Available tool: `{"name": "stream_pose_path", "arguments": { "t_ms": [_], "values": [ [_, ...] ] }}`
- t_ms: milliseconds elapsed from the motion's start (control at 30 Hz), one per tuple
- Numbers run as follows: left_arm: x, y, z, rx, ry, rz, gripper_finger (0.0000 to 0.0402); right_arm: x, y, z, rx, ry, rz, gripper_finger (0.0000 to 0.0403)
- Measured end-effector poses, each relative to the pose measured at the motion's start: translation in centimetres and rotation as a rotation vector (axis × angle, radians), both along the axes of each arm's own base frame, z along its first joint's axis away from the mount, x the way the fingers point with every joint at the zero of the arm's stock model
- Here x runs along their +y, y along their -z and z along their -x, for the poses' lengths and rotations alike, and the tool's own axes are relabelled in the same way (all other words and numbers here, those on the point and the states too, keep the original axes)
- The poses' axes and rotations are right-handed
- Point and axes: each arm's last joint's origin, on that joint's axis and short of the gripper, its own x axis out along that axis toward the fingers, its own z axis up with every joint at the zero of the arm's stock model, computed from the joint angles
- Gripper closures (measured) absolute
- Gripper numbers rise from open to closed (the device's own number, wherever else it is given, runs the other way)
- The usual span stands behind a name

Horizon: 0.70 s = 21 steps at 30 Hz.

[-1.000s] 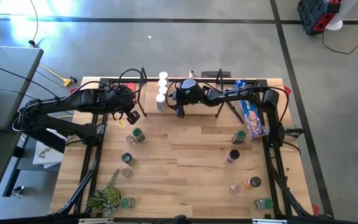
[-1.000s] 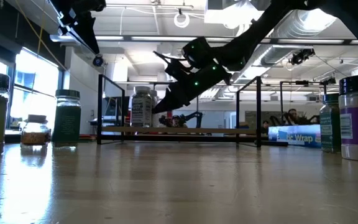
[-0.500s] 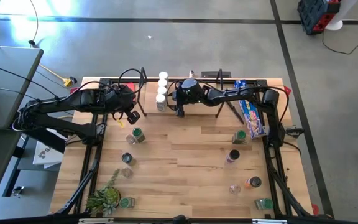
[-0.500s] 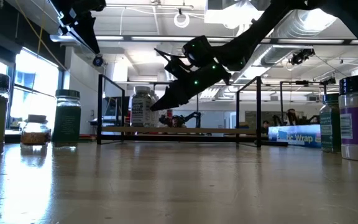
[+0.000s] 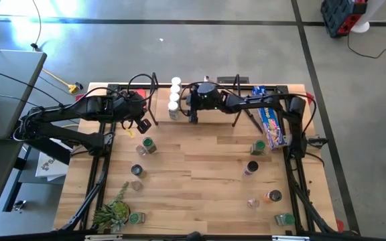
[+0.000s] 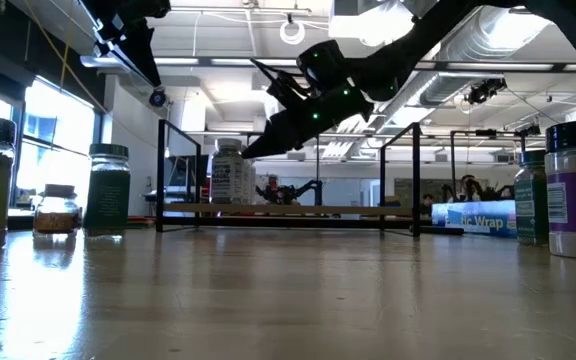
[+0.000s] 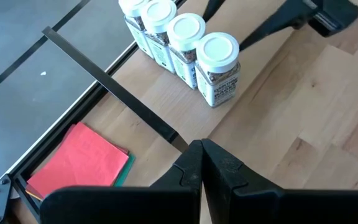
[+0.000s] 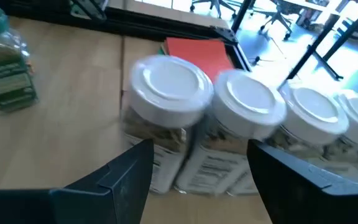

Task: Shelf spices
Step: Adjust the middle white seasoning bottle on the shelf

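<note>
Four white-lidded spices (image 5: pixel 175 94) stand in a row on the shelf (image 5: pixel 159 87) at the table's far edge; the shelf's wooden board (image 6: pixel 298 210) shows in the low view. My right gripper (image 8: pixel 201 149) hovers open just to the right of the row, at about lid height (image 6: pixel 251 152), with the two nearest jars (image 8: pixel 169 99) ahead of its fingers, touching nothing. My left gripper (image 7: pixel 201 163) hangs shut above the table, left of the row (image 5: pixel 143 126). Other spices, green-lidded (image 5: pixel 147 144) and dark-lidded (image 5: pixel 251 167), stand scattered on the table.
A long blue box (image 5: pixel 270 126) lies at the shelf's right end. A flat red square (image 7: pixel 79 163) lies beyond the shelf's black frame. A green plant (image 5: pixel 112 213) sits at the near left corner. The table's middle (image 5: pixel 200 167) is bare wood.
My right gripper has risen a little beside the row of white-lidded jars, staying open. The jars have kept their places on the shelf.
</note>
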Motion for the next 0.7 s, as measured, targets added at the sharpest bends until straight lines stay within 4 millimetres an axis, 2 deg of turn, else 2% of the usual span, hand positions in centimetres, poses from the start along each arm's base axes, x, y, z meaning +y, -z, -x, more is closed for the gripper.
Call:
{"name": "stream_pose_path", "arguments": {
  "t_ms": [300,400,467,567,700],
  "values": [
    [0.0,0.0,0.0,-0.002,0.000,-0.001,0.0401,-1.1,-0.2,0.4,-0.026,0.000,-0.004,0.0149],
    [0.0,0.0,0.0,-0.002,0.001,0.000,0.0401,-0.9,-0.7,0.7,0.003,0.086,-0.010,0.0149],
    [0.0,0.0,0.0,-0.001,0.001,-0.001,0.0401,-0.1,-1.6,1.0,0.025,0.116,-0.016,0.0149],
    [0.0,0.0,0.0,-0.001,0.002,0.000,0.0401,2.4,-2.6,0.9,0.069,0.064,-0.035,0.0149],
    [0.0,0.0,0.0,0.003,0.009,-0.004,0.0401,6.2,-2.1,0.2,0.120,-0.094,-0.100,0.0149]
  ]
}}
